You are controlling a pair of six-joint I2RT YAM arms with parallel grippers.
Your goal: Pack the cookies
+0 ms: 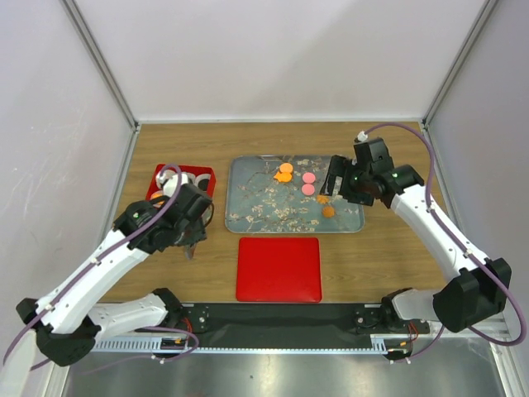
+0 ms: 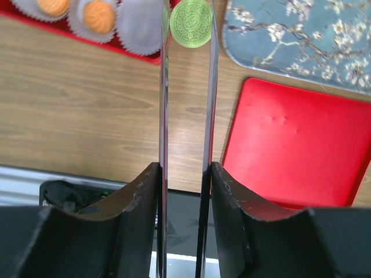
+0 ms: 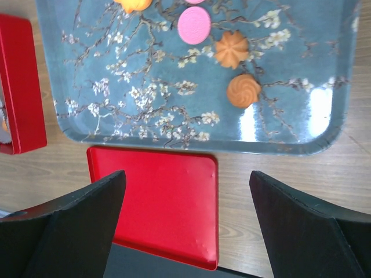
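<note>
On the tray (image 1: 264, 207) lie cookies (image 1: 283, 174), with the box (image 1: 207, 175) to its left and the lid (image 1: 278, 269) before it.

Table (image 1: 372, 256): brown wood-grain top.
Tray (image 1: 256, 207): blue-grey with a blossom pattern, lying mid-table.
Lid (image 1: 278, 269): flat red square, just in front of the tray.
Box (image 1: 210, 178): red, just left of the tray.

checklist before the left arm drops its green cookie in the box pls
1. Green cookie pinched between left fingers: ok.
2. Paper cup in red box looks empty: ok.
3. Cookie lined up over that cup: not ok, it is off the box's edge.
4. Red lid lying clear of the box: ok.
5. Right fingers open, away over the tray: ok.
</note>
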